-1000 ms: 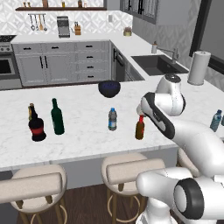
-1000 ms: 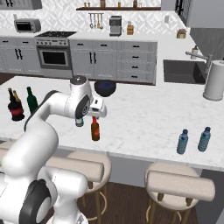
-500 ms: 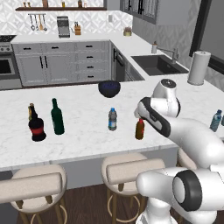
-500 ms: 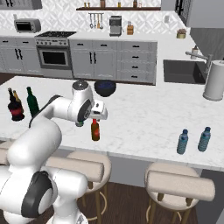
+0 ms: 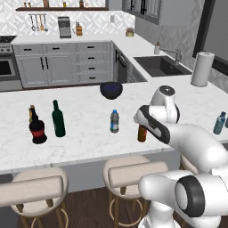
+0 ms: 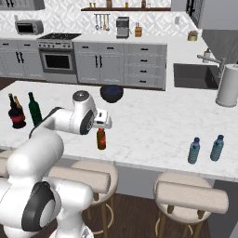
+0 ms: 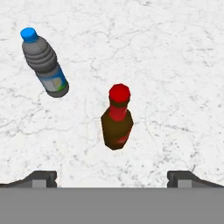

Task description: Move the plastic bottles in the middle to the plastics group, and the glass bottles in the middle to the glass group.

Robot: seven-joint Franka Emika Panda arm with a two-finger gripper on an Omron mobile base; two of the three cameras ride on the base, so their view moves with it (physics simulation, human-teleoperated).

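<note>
Amber bottle (image 7: 117, 120) unmoved; open hand (image 7: 112, 178) descended closer.

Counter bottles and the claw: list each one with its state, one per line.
Claw: open, above the amber bottle, holding nothing.
Amber bottle: upright, red cap on, free.
Water bottle: upright, capped, apart from the amber bottle.
Green bottle: upright, beside the black bottle.
Black bottle: upright, red label.
Two blue bottles: upright, capped, side by side.

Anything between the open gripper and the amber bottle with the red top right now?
Nothing: in the hand view the amber bottle stands alone ahead of the open gripper tips, bare marble around it. The small water bottle stands off to one side.
</note>
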